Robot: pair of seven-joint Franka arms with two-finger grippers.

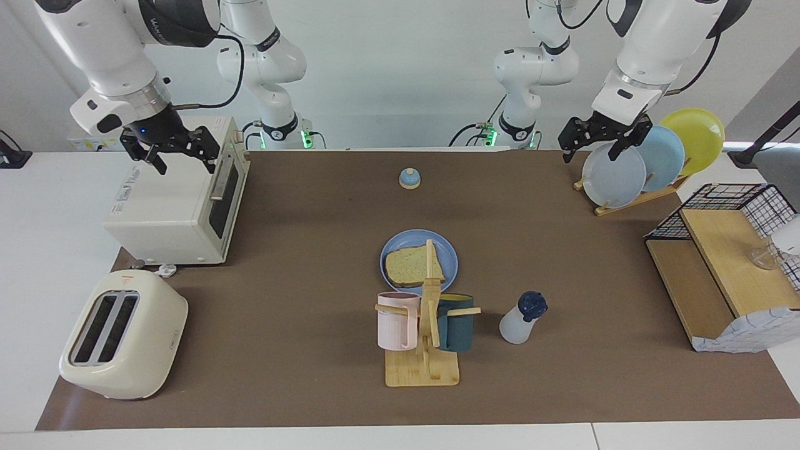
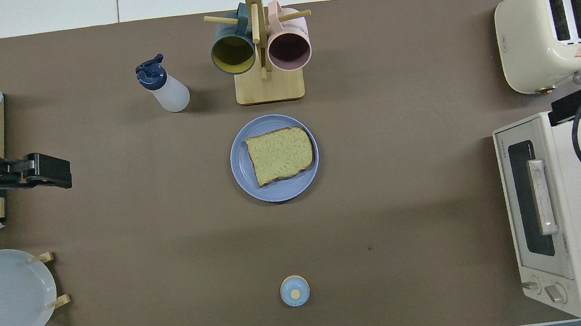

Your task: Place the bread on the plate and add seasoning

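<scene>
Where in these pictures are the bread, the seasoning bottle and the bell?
bread [image 2: 281, 155], overhead view, middle of the slice on the blue plate.
seasoning bottle [image 2: 172, 94], overhead view, its white body.
bell [image 1: 409, 178], facing view, its blue dome.

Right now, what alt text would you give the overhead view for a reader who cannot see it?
A bread slice lies on a blue plate mid-table, with the seasoning bottle standing beside a mug rack farther from the robots. Both open grippers hang at the table's ends: left gripper, right gripper over the toaster oven.
</scene>
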